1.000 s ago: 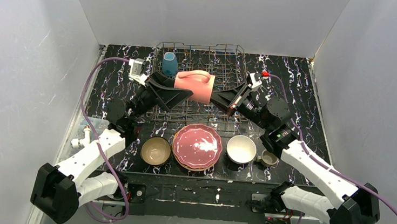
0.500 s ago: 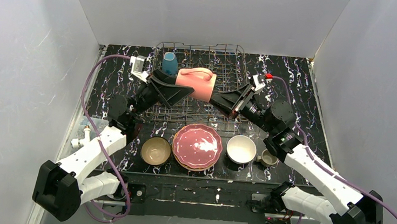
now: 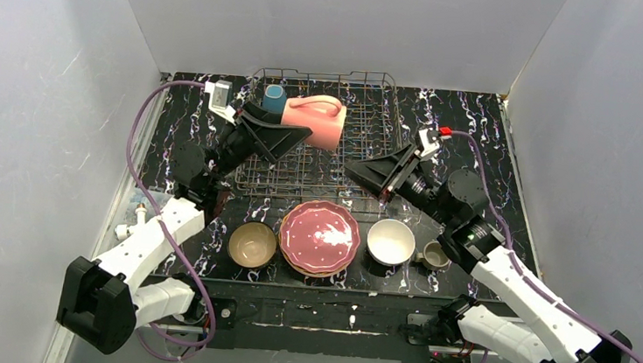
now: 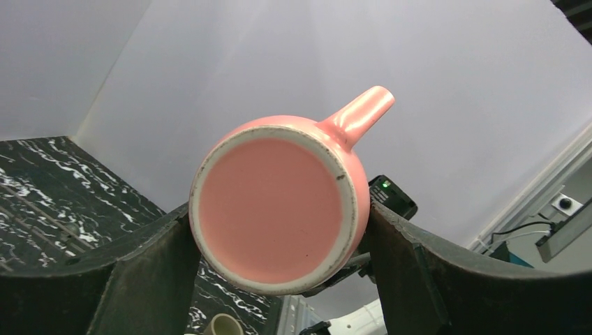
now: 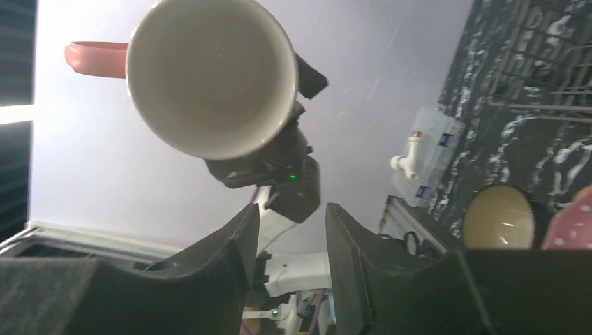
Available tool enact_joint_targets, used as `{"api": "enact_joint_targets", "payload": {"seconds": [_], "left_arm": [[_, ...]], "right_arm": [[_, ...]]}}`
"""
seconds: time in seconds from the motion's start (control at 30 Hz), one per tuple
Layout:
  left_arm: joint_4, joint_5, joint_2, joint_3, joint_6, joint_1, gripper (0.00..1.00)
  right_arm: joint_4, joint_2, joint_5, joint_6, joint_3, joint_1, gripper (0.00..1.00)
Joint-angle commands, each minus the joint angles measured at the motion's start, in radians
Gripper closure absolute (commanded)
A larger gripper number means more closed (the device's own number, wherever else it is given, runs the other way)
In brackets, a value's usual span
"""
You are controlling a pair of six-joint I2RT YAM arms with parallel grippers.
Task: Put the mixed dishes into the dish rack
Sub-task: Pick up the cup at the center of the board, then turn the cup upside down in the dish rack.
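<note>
the black, white-veined table point(image 3: 513, 163) fills the floor between white walls. at its far middle stands the dish rack point(image 3: 362, 124), a grey wire basket, far wider than any dish here.

the two arms reach in from the near edge and point toward each other above the rack. the left gripper point(image 3: 298, 128) sits over the rack's left part with its jaws spread wide and clamped on the pink mug point(image 4: 276, 209), one finger pressed against each side of it near the base. the right gripper point(image 3: 362, 175) hangs over the rack's near right part, apart from the mug, its jaws partly parted with nothing between them.

in front of the rack a row of dishes lies along the near side of the table. in the middle is the scalloped pink plate point(image 3: 319, 236), resting on an orange plate point(image 3: 293, 264) of which only the rim shows. the tan bowl point(image 3: 252, 244) sits just left of them and the white bowl point(image 3: 390, 241) just right, both mouth up.

the pink mug is held on its side in the air above the rack's left half, handle upward, base toward the left wrist and pale mouth facing the right gripper. the teal mug point(image 3: 274, 98) stands in the rack's far left corner, partly hidden behind the left gripper. the olive-grey mug point(image 3: 434, 255) sits just right of the white bowl, beside the right arm.
</note>
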Motion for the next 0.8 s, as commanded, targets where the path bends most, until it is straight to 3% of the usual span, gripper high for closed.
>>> {"api": "enact_joint_targets", "payload": {"seconds": [0.0, 0.5, 0.77], "left_arm": [[0.007, -0.006, -0.026, 0.076, 0.070, 0.022, 1.00], [-0.342, -0.004, -0.053, 0.119, 0.417, 0.076, 1.00], [-0.438, -0.007, 0.001, 0.150, 0.535, 0.125, 1.00]], "right_arm": [[-0.189, -0.055, 0.076, -0.155, 0.070, -0.008, 0.51], [-0.489, -0.079, 0.131, -0.422, 0.173, -0.008, 0.51], [-0.587, -0.073, 0.150, -0.542, 0.227, -0.008, 0.51]]}}
